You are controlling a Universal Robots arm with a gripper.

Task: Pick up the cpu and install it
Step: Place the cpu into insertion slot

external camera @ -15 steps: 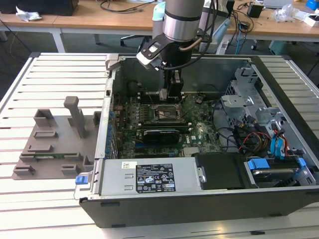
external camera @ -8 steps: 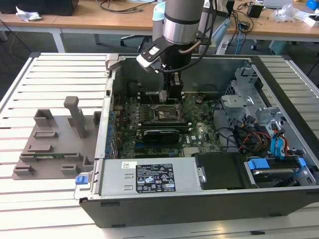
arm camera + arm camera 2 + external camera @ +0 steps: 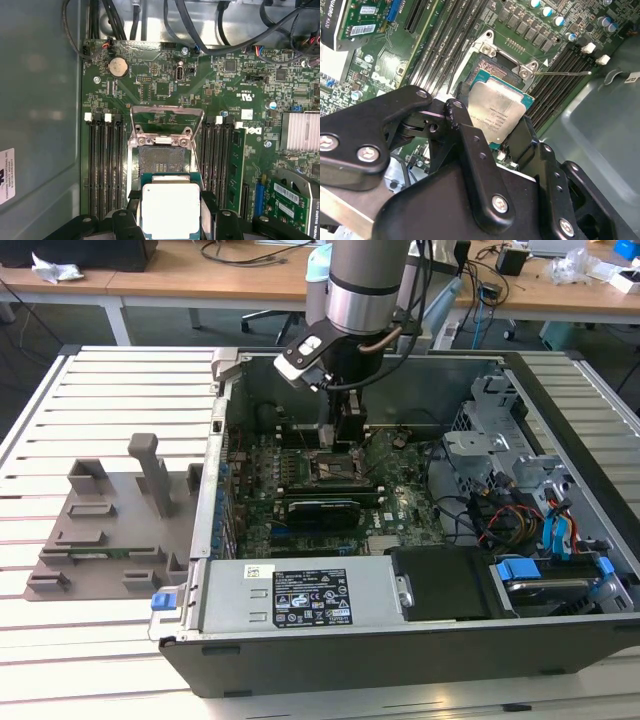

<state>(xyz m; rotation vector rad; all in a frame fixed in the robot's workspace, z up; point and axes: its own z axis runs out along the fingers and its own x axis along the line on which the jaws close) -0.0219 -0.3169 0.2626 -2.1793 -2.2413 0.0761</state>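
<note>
The cpu, a small square chip with a silvery lid and green rim, sits between my gripper's black fingers, which are shut on its two opposite edges. It hangs just above the motherboard, slightly tilted, partly over the open socket. The socket's load plate is flipped up. In the second wrist view the cpu overlaps the socket's near side, and the thin lever sticks out sideways. In the exterior view my gripper reaches down into the open computer case over the socket.
Memory slots flank the socket on both sides. A graphics card lies just in front of it, and a power supply at the case front. Drive cage and cables fill the exterior view's right. A grey fixture stands outside, on the left.
</note>
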